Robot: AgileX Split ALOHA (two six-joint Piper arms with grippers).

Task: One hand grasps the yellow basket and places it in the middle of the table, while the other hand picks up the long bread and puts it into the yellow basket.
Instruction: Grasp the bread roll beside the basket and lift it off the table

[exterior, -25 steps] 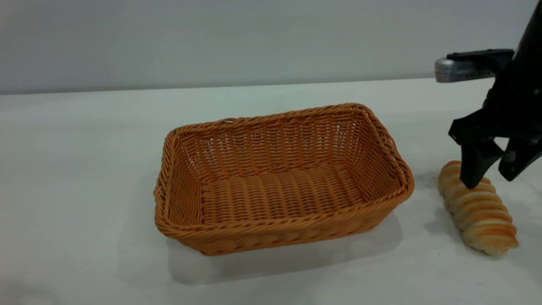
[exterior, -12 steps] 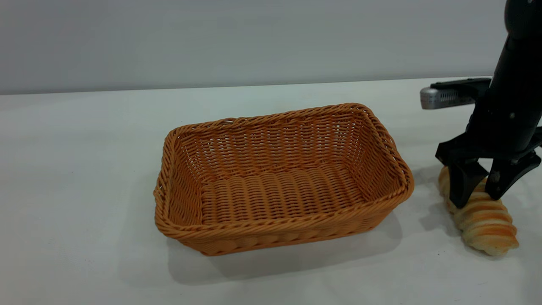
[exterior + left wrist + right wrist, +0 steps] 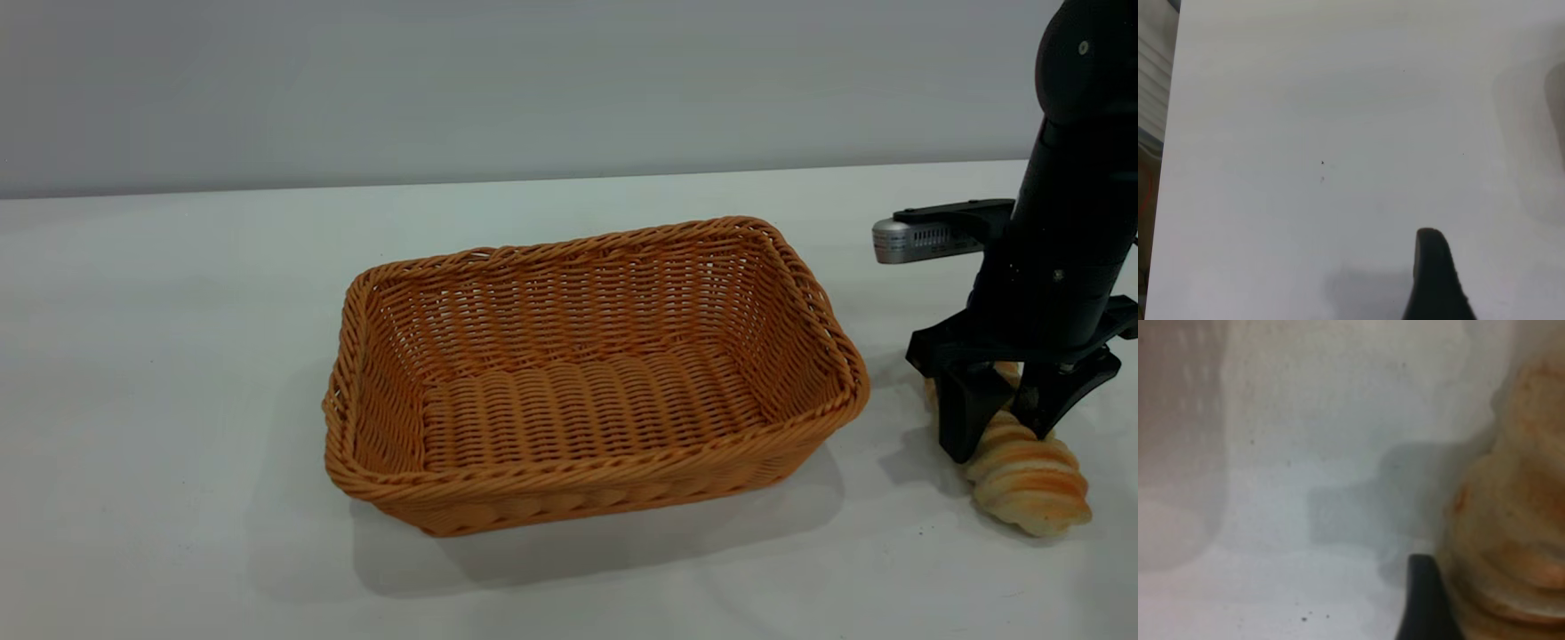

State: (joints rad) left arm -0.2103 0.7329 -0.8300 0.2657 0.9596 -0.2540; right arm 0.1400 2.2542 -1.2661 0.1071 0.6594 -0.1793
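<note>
From outside the rig, the yellow basket [image 3: 591, 378] sits upright and empty near the middle of the table [image 3: 178, 356], open side up, so that part of the job looks settled and only the loaf remains. The long bread [image 3: 1022, 467] lies on the table just to the right of the basket, apart from its rim. The right gripper [image 3: 1000, 427] stands over the far half of the loaf, pointing straight down, with one finger on either side of it; the fingers are closed partway to about the loaf's width and seem to touch it, though whether they grip firmly cannot be told, and the loaf rests on the table. A grip across the narrow width makes sense, since the fingers could not span its length. In the left wrist view only bare table and one dark fingertip [image 3: 1435, 273] show, well away from the work; the left gripper looks idle, and how far open it is cannot be told. The right wrist view shows the loaf filling one side, pressed close against a dark fingertip [image 3: 1425, 600], with the basket a blur beyond.
</note>
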